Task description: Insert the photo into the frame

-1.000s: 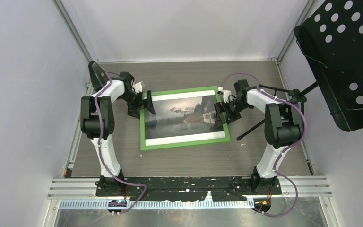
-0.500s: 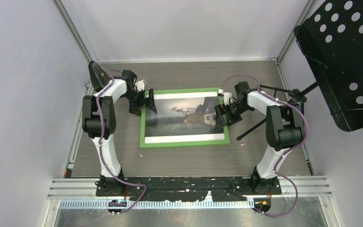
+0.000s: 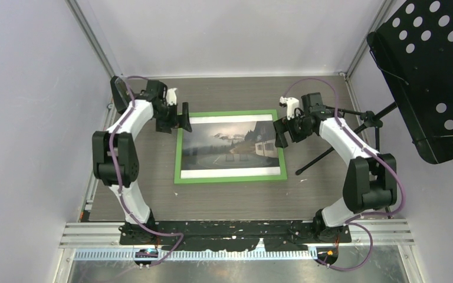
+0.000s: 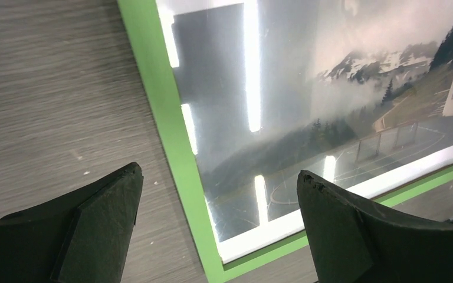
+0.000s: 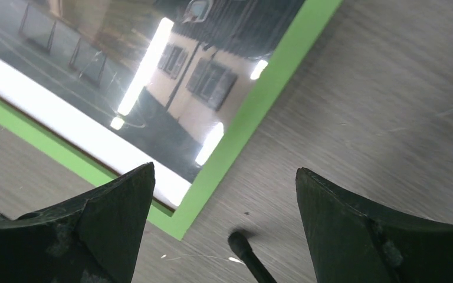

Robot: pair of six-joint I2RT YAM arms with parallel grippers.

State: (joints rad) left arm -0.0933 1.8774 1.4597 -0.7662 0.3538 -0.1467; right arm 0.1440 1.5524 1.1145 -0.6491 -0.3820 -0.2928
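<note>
Photo [image 3: 230, 144]: face-up inside frame [image 3: 230, 177], green border visible on all four sides, white band along the near edge, the whole lying flat on table [image 3: 236, 94] between the two arms. Appears seated, judging by both wrist views. Impossible to rule out a buckle or lifted corner under the strong glare, or to tell whether anything backs the print. Left gripper [image 4: 218, 177]: fingers wide apart, nothing held, straddling the frame's left rail from above, one finger over bare table, the other over the print. Right gripper [image 5: 224, 172]: likewise spread and empty, straddling the right rail. Likely hazards: scuffing the glossy surface, or dragging the print askew in its opening, through a low sweep of either inner finger; tipping or sliding the thin frame by hooking a fingertip under a rail on the way out. Also noted on the right: thin black rod [image 5: 250, 259] of the stand [image 3: 430, 76], its end just beside the frame's near right corner. Possible snag there, with a shove to the frame or a jolt to the stand.
</note>
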